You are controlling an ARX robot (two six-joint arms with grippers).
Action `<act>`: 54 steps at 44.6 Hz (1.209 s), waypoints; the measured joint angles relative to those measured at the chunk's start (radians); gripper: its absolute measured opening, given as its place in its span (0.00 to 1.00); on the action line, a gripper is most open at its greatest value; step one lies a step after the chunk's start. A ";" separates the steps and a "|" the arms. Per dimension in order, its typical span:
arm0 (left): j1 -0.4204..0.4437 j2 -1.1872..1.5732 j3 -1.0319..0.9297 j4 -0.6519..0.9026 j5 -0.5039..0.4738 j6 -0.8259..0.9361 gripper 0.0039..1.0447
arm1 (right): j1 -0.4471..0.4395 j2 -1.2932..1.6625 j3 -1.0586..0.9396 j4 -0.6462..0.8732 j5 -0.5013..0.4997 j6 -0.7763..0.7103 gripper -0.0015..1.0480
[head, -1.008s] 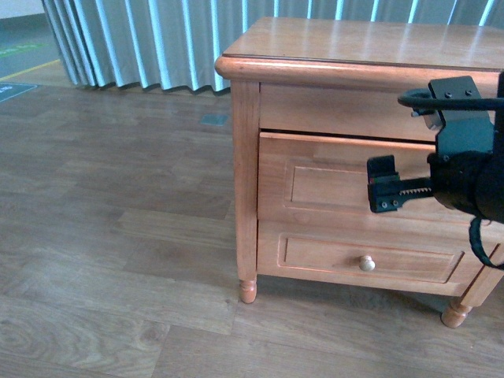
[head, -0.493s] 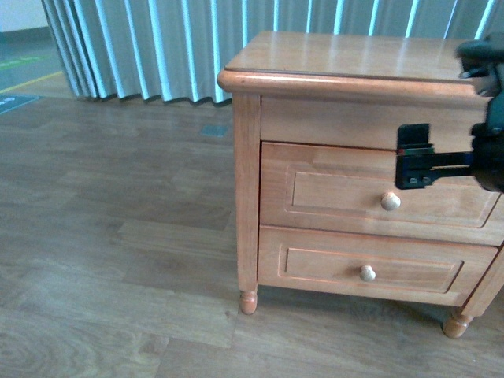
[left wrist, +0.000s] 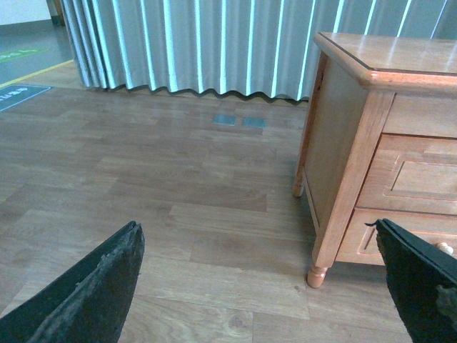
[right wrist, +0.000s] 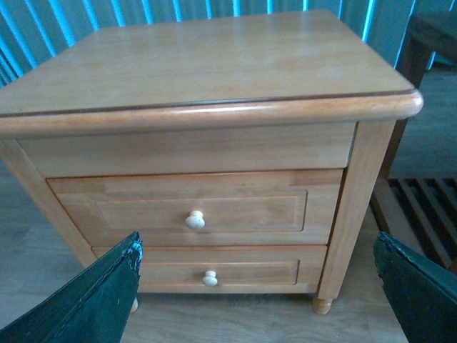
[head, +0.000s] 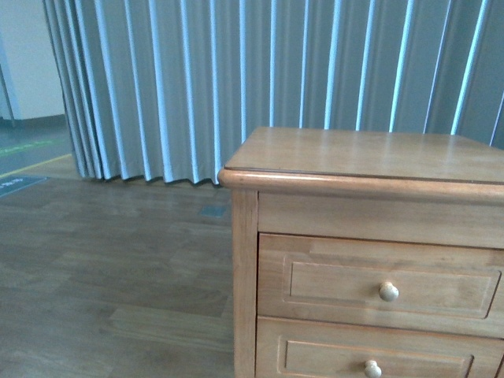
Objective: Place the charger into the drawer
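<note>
On the wood floor (left wrist: 178, 214) stands the nightstand (head: 362, 157), its drawer (head: 382, 283) pushed flush; no view shows the charger. Only the right wrist view shows a dark slatted rack (right wrist: 418, 207) beside it. Left gripper (left wrist: 264, 286) and right gripper (right wrist: 257, 286) both gape, empty.

Drawer (head: 382, 285) shut, contents hidden; charger possibly inside.

A honey-coloured wooden nightstand (head: 354, 157) stands on grey-brown plank flooring (head: 110, 268) before pleated grey curtains (head: 236, 71), its shorter bottom drawer (right wrist: 214, 271) shut beneath a round pale knob (right wrist: 209, 278), on small turned feet (left wrist: 316, 275).
</note>
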State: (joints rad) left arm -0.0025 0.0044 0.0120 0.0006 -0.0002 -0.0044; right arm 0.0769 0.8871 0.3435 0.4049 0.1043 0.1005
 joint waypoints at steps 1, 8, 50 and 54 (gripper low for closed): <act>0.000 0.000 0.000 0.000 0.000 0.000 0.94 | -0.004 0.012 -0.029 0.077 -0.026 -0.023 0.86; 0.000 0.000 0.000 0.000 0.000 0.000 0.94 | -0.076 -0.059 -0.142 0.218 -0.095 -0.082 0.56; 0.000 0.000 0.000 0.000 0.000 0.000 0.94 | -0.076 -0.552 -0.339 -0.067 -0.103 -0.100 0.02; 0.000 0.000 0.000 0.000 0.000 0.000 0.94 | -0.076 -0.585 -0.339 -0.101 -0.103 -0.100 0.02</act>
State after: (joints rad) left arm -0.0025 0.0044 0.0120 0.0006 -0.0002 -0.0044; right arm 0.0013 0.3023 0.0048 0.3038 0.0017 0.0010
